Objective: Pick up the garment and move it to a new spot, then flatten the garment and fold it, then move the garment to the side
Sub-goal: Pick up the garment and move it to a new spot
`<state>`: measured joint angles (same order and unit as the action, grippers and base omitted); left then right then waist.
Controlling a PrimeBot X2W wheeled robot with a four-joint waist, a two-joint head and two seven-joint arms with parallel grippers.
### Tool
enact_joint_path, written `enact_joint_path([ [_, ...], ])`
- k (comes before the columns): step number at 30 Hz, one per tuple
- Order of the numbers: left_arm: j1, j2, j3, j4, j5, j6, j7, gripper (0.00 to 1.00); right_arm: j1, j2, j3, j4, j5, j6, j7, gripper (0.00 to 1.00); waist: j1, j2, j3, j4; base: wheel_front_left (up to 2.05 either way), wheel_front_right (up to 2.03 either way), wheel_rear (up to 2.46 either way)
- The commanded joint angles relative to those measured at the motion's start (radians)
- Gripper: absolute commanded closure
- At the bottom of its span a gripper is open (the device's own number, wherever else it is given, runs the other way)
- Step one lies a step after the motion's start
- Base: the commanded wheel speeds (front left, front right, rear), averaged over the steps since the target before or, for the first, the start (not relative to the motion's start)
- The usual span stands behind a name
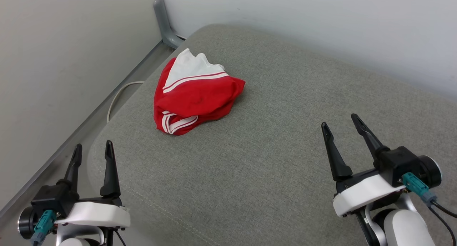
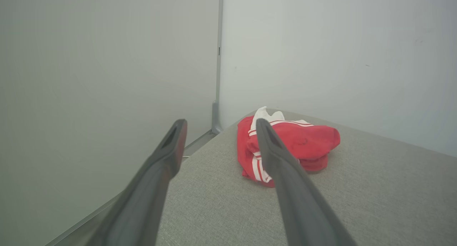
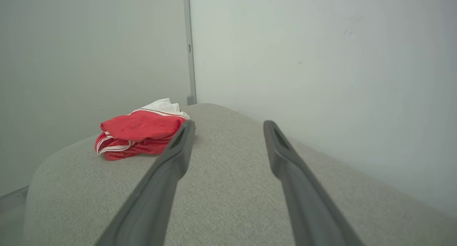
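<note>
The garment [image 1: 194,96] lies crumpled in a red heap with a white sleeve on top and striped trim at its edges, near the far left corner of the grey cushion [image 1: 271,146]. Its chest print is hidden in the folds. My left gripper [image 1: 93,149] hangs open at the cushion's near left edge, well short of the garment [image 2: 303,142]. My right gripper [image 1: 341,123] is open above the cushion's right part, far to the right of the garment [image 3: 137,130]. Nothing sits between the fingers of either gripper.
Pale walls [image 1: 321,21] close in behind and to the left of the cushion, meeting at a grey corner post [image 1: 164,21]. A white cable [image 1: 119,94] loops on the floor strip beside the cushion's left edge.
</note>
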<state>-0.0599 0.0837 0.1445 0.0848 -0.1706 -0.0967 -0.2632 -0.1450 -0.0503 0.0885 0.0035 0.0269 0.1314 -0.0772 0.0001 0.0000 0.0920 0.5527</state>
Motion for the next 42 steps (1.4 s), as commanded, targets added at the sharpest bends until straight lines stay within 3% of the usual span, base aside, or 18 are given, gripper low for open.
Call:
enact_joint_path([
  [1,0.013,-0.003,0.006,-0.006,0.003,0.000,-0.002,0.00,-0.016,0.000,0.002,0.005,0.007,-0.001,-0.006,0.00,-0.0001,0.0000,0.000,0.000,0.00,0.00,0.00],
  [10,-0.039,-0.005,-0.016,0.037,-0.009,-0.014,-0.002,0.00,-0.003,0.000,-0.019,0.012,0.001,-0.001,-0.014,0.00,-0.0001,0.0000,0.010,-0.005,0.00,0.00,0.00],
  [16,-0.187,0.014,-0.062,0.136,-0.058,-0.026,0.025,0.00,0.026,0.000,-0.069,-0.034,-0.024,-0.001,0.005,0.00,-0.0001,0.0000,0.051,-0.014,0.00,0.00,0.00],
  [22,-0.387,0.066,-0.077,0.250,-0.163,-0.032,0.108,0.00,-0.005,-0.001,-0.064,-0.083,-0.047,-0.001,0.035,0.00,-0.0001,0.0000,0.139,-0.109,0.00,0.00,0.00],
  [33,-0.651,0.292,-0.230,0.506,-0.397,-0.034,0.425,0.00,-0.067,0.000,-0.058,-0.090,-0.044,-0.001,0.026,0.00,-0.0001,0.0000,0.276,-0.258,0.00,0.00,0.00],
  [42,-0.783,0.403,-0.324,0.690,-0.505,-0.034,0.678,0.00,-0.123,0.000,-0.037,-0.085,-0.047,-0.001,0.014,0.00,-0.0001,0.0000,0.376,-0.328,0.00,0.00,0.00],
])
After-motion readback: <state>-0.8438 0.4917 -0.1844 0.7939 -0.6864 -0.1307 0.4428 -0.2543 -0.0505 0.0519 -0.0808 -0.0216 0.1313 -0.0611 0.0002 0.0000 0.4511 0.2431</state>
